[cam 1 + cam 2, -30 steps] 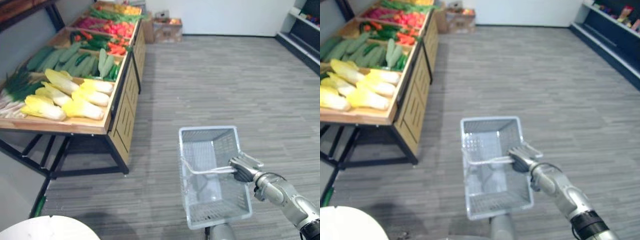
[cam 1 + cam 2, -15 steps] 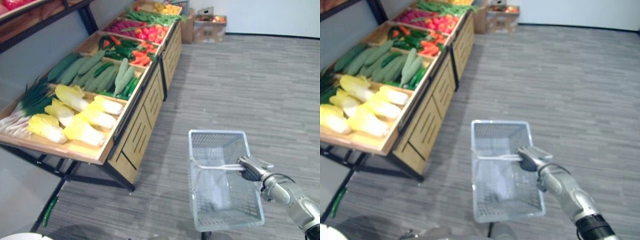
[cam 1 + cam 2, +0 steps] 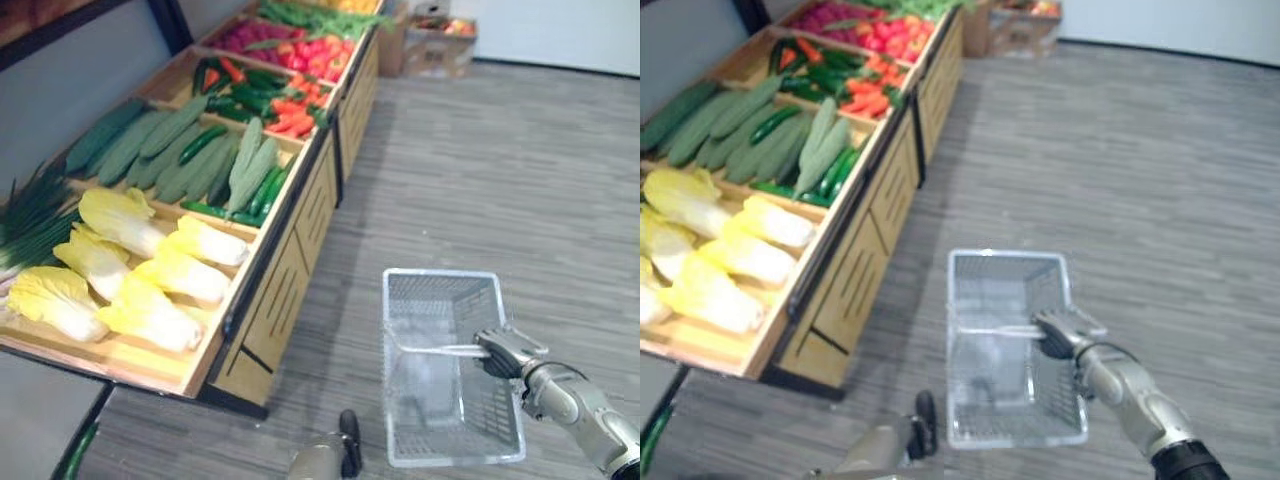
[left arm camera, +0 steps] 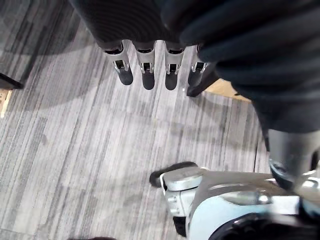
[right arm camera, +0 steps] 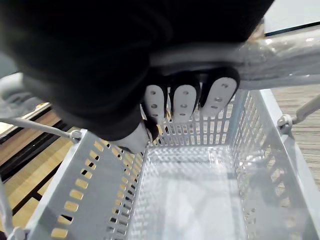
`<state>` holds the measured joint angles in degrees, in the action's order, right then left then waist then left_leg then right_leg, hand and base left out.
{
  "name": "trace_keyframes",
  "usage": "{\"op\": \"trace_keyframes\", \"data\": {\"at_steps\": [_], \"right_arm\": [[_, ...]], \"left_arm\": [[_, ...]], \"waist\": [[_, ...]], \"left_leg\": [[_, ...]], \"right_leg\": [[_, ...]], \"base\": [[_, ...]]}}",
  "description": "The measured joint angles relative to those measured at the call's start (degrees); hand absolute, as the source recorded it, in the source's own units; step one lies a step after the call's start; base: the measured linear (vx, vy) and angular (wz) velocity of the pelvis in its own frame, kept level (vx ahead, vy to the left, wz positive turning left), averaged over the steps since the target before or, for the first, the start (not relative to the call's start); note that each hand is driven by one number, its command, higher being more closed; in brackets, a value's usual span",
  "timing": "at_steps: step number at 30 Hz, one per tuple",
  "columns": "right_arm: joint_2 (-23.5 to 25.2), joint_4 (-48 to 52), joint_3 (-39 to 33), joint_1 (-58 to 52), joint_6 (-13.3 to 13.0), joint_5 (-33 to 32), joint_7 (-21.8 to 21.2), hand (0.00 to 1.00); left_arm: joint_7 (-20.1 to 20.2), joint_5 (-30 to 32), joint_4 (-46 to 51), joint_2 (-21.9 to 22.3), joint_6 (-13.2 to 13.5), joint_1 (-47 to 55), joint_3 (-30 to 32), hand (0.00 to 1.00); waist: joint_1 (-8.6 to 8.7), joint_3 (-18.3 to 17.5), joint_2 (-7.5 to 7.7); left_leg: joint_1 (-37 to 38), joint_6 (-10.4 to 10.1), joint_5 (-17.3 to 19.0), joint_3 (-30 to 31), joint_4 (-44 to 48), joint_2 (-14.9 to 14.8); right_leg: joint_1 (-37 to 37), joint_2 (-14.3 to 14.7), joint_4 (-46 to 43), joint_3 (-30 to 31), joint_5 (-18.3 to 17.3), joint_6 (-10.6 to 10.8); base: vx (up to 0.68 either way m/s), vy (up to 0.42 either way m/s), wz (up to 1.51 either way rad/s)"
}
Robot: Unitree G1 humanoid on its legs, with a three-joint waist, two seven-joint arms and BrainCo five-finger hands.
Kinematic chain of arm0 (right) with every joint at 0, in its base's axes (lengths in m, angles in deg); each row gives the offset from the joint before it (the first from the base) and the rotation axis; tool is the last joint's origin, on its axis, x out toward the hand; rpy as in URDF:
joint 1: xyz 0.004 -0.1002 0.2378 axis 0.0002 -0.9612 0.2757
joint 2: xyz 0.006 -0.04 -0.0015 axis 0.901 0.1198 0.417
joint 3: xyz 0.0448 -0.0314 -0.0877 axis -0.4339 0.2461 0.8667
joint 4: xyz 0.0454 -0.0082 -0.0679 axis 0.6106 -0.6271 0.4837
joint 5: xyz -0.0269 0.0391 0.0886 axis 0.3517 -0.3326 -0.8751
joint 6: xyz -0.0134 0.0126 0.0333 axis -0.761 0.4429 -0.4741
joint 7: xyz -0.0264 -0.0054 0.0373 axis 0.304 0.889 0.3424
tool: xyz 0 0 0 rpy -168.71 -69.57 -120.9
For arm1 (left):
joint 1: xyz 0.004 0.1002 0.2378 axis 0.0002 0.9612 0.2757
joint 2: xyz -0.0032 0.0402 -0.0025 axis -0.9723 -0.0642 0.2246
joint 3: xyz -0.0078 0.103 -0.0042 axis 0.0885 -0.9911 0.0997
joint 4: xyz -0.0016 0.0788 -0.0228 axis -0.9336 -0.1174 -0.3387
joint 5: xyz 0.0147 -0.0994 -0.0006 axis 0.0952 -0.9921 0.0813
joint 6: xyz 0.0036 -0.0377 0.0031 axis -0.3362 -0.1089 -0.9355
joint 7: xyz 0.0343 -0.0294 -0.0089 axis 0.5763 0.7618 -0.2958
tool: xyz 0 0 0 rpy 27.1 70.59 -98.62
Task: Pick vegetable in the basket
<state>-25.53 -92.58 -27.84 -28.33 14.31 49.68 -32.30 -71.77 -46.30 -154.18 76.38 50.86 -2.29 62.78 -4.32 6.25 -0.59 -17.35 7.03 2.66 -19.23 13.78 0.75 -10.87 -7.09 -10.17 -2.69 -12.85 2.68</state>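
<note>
Carrying a plastic basket beside a shelf of vegetables

Seen from the head, the right robot hand (image 3: pixel 503 349) reaches in from the lower right. Its fingers are curled tightly round the thin wire handle (image 3: pixel 430 350) of a pale grey mesh basket (image 3: pixel 455 458). The basket hangs above a grey striped floor (image 3: pixel 520 180), just beside the front of a sloping wooden display shelf (image 3: pixel 270 300). From the right wrist, the pale fingertips (image 5: pixel 184 103) fold back over the handle, with the basket's slotted walls and bottom below them.

The vegetables lie on the shelf to the robot's left, apart from the basket and touched by neither hand. Nearest the robot is a compartment of yellow-green cabbages (image 3: pixel 150 270), with a bunch of green onions (image 3: pixel 30 205) at its far left edge. The next compartment holds long green cucumbers (image 3: pixel 170 145) lying side by side. Beyond them is a mix of dark green and orange-red vegetables (image 3: pixel 270 95), and then a compartment of red ones (image 3: pixel 290 45). A cardboard box (image 3: pixel 440 40) stands on the floor past the far end of the shelf.

From the left wrist, the left robot hand (image 4: pixel 145 70) hangs over the floor. Its fingers are straight, relaxed and side by side, pointing down.
</note>
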Motion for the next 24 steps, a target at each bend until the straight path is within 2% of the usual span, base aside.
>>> {"op": "trace_keyframes", "data": {"at_steps": [1, 2, 3, 4, 5, 6, 7, 8, 9, 10, 11, 12, 13, 14, 15, 16, 17, 18, 19, 20, 21, 24], "right_arm": [[0.0, -0.1, 1.4, 0.6, 0.0, 0.0, -0.3, 1.00], [0.2, -0.1, 2.2, 1.2, -0.1, 0.1, -0.4, 1.00], [0.9, -0.1, 2.5, 1.5, -0.2, 0.1, -0.4, 1.00], [2.8, -0.1, 2.8, 1.6, -0.6, 0.1, -0.2, 1.00], [3.6, -0.1, 2.1, 1.9, -0.7, 0.0, 0.3, 1.00], [3.9, 0.0, 1.0, 2.1, -0.7, 0.0, 0.3, 1.00], [3.9, 0.0, 0.8, 2.0, -0.7, 0.0, 0.3, 1.00], [3.9, 0.0, 0.9, 1.3, -0.7, 0.2, 0.4, 1.00], [3.9, 0.0, 0.9, 1.2, -0.5, 0.2, 0.3, 1.00], [3.7, 0.0, 0.8, 1.0, -0.4, 0.2, 0.2, 1.00], [3.6, -0.2, 0.8, 0.6, -0.3, 0.2, 0.1, 1.00], [3.6, -0.2, 0.8, 0.5, -0.3, 0.2, 0.1, 1.00], [3.6, -0.8, 0.9, 0.3, -0.2, 0.2, -0.3, 1.00], [3.6, -1.3, 0.8, 0.2, 0.2, 0.1, -0.3, 1.00], [3.6, -2.3, 0.8, 0.3, 0.4, 0.1, -0.3, 1.00], [3.7, -2.6, 0.8, 0.3, 0.5, 0.1, -0.3, 1.00], [3.7, -2.8, 0.7, 0.5, 0.6, 0.1, -0.4, 1.00], [3.7, -2.8, 0.7, 0.4, 0.6, 0.1, -0.4, 1.00], [3.8, -2.8, 0.7, 0.3, 0.6, 0.0, -0.4, 1.00], [4.3, -3.1, 0.0, -0.2, 0.6, 0.1, -0.4, 1.00], [4.8, -3.3, -2.0, -0.7, 1.1, 0.1, -0.3, 1.00], [4.6, -6.3, -3.8, -1.1, 2.1, 0.0, -0.2, 1.00]], "left_arm": [[0.0, 0.0, 0.0, 0.8, 0.0, 0.9, 1.3, 0.00], [0.0, 0.0, 0.2, 0.6, 0.0, 1.4, 1.3, 0.00], [0.0, 0.0, 0.4, 0.2, 0.0, 1.8, 1.2, 0.00], [0.0, 0.0, 0.3, -1.6, -0.1, 1.8, -0.5, 0.00], [0.0, 0.0, 0.3, -2.2, -0.3, 1.8, -1.5, 0.00], [0.0, -0.1, 0.3, -2.6, -0.8, 1.8, -2.0, 0.00], [0.0, -0.1, 0.3, -2.5, -0.8, 1.9, -2.2, 0.00], [-0.3, -0.2, 0.3, -2.4, -0.8, 1.6, -2.7, 0.00], [-0.4, -0.5, 0.4, -2.6, -0.7, 1.1, -3.0, 0.00], [-0.5, -0.9, 0.3, -2.9, -0.7, -0.1, -3.2, 0.00], [-0.5, -1.2, 0.3, -2.8, -0.6, -0.9, -3.2, 0.00], [-0.5, -1.2, 0.3, -2.7, -0.6, -1.0, -3.2, 0.00], [-0.5, -1.3, 0.4, -2.3, -0.5, -1.2, -3.2, 0.00], [-0.6, -1.3, 0.4, -2.2, -0.4, -1.2, -3.1, 0.00], [-0.7, -1.3, 0.4, -2.4, -0.4, -1.3, -3.0, 0.00], [-0.8, -1.3, 0.4, -2.4, -0.5, -1.3, -3.0, 0.00], [-0.9, -1.3, 0.4, -2.4, -0.5, -1.4, -2.8, 0.00], [-1.0, -1.3, 0.4, -2.6, -0.5, -1.2, -1.9, 0.00], [-1.1, -1.3, 0.4, -3.1, -0.5, -1.1, -1.3, 0.00], [-1.2, -1.3, 0.0, -3.5, -0.7, -1.2, -0.7, 0.00], [-1.5, -1.4, -0.3, -2.4, -0.8, -1.5, -0.3, 0.00], [-1.7, -3.7, -0.2, -1.2, -0.5, -1.8, 3.3, 0.00]], "waist": [[-0.94, -0.1, 0.19], [-0.85, 0.0, 0.36], [-0.48, -0.1, 0.17], [1.07, 0.3, 1.59], [1.36, 0.5, 2.09], [2.00, 0.9, 2.60], [2.38, 1.0, 2.54], [2.55, 0.8, 2.28], [2.73, 0.7, 2.35], [3.00, 0.8, 2.38], [3.07, 1.0, 2.32], [3.11, 0.9, 2.27], [3.25, 1.0, 2.18], [3.37, 1.1, 2.26], [3.16, 1.1, 2.70], [2.70, 1.1, 2.74], [2.45, 1.0, 2.98], [2.48, 0.9, 3.88], [2.44, 0.8, 4.77], [2.45, 1.1, 4.91], [2.56, 1.0, 3.55], [2.41, -0.2, 1.67]], "left_leg": [[4.2, 0.0, 0.7, 1.0, -3.7, 1.6], [5.9, 0.0, 0.8, 1.5, -5.0, 2.0], [7.5, 0.0, 0.9, 2.6, -6.0, 2.5], [11.2, -0.3, 0.9, 6.3, -7.8, 4.1], [12.7, -0.3, 1.2, 7.7, -8.0, 4.8], [16.1, 0.1, 1.1, 10.5, -8.1, 5.9], [17.8, 0.3, 1.3, 12.1, -8.4, 6.2], [20.1, 0.6, 1.5, 15.6, -9.0, 6.4], [21.5, 0.7, 1.5, 18.5, -9.5, 6.4], [22.2, 0.7, 1.5, 22.0, -9.7, 6.3], [22.9, 0.6, 1.6, 25.6, -9.7, 6.0], [23.0, 0.5, 1.6, 26.4, -9.7, 5.9], [23.2, -0.4, 2.1, 30.3, -9.6, 5.2], [23.2, -1.4, 2.8, 32.6, -9.3, 4.9], [22.8, -2.5, 4.1, 35.0, -8.0, 4.4], [22.2, -3.1, 5.0, 36.0, -6.9, 4.1], [20.8, -4.5, 7.0, 38.5, -4.5, 3.6], [19.7, -6.1, 9.0, 40.8, -2.3, 3.5], [19.1, -7.0, 10.1, 41.9, -1.3, 3.6], [18.1, -9.0, 12.2, 43.8, 0.4, 2.7], [17.6, -10.0, 12.7, 43.5, 0.3, -0.6], [18.0, -13.2, 9.0, 41.6, -3.4, -5.7]], "right_leg": [[4.3, -1.1, -13.2, 0.3, 1.1, 5.8], [7.2, -1.4, -20.9, 0.8, 2.9, 10.0], [10.5, -1.4, -28.6, 2.1, 6.4, 14.3], [18.5, -0.7, -47.1, 3.9, 12.8, 14.3], [20.9, -1.2, -52.8, 3.9, 12.7, 14.2], [23.6, -2.2, -59.4, 2.7, 12.0, 13.0], [24.5, -3.0, -60.9, 1.7, 11.0, 11.0], [26.3, -4.8, -60.5, -0.7, 7.5, 4.5], [28.0, -5.9, -58.5, -2.0, 5.4, 1.0], [29.7, -6.3, -53.3, -2.2, 4.2, -0.5], [30.3, -5.6, -46.3, -0.3, 4.0, -0.6], [30.4, -5.3, -44.7, 0.3, 4.0, -0.6], [29.3, -3.4, -32.3, 5.2, 4.3, 0.0], [28.1, -2.6, -24.2, 8.2, 4.7, 0.5], [27.0, -2.5, -16.5, 10.4, 5.4, 1.0], [26.8, -2.5, -13.6, 10.8, 5.5, 1.1], [26.1, -2.7, -8.9, 11.1, 5.9, 1.7], [24.6, -3.3, -4.7, 11.2, 6.2, 2.2], [23.7, -3.9, -2.7, 11.2, 6.2, 2.2], [23.0, -3.9, -2.4, 7.9, 11.4, 6.6], [22.5, -2.4, -3.3, 3.7, 10.6, 5.4], [22.5, 0.2, -5.4, -1.4, 8.7, 3.1]], "base": [[0.33, 0.189, 0.25], [0.25, 0.128, 0.30], [0.32, 0.104, 0.82], [0.33, 0.067, 1.00], [0.43, 0.033, 1.35], [0.30, -0.022, 1.08], [0.36, -0.059, 1.36], [0.32, -0.088, 1.31], [0.36, -0.133, 1.68], [0.33, -0.169, 1.73], [0.27, -0.168, 1.39], [0.24, -0.200, 1.48], [0.20, -0.241, 1.27], [0.23, -0.325, 1.56], [0.19, -0.306, 0.99], [0.19, -0.352, 0.96], [0.18, -0.415, 0.96], [0.18, -0.448, 0.98], [0.15, -0.515, 1.01], [0.12, -0.528, 1.07], [0.17, -0.587, 1.17], [0.15, -0.409, 0.76]]}}
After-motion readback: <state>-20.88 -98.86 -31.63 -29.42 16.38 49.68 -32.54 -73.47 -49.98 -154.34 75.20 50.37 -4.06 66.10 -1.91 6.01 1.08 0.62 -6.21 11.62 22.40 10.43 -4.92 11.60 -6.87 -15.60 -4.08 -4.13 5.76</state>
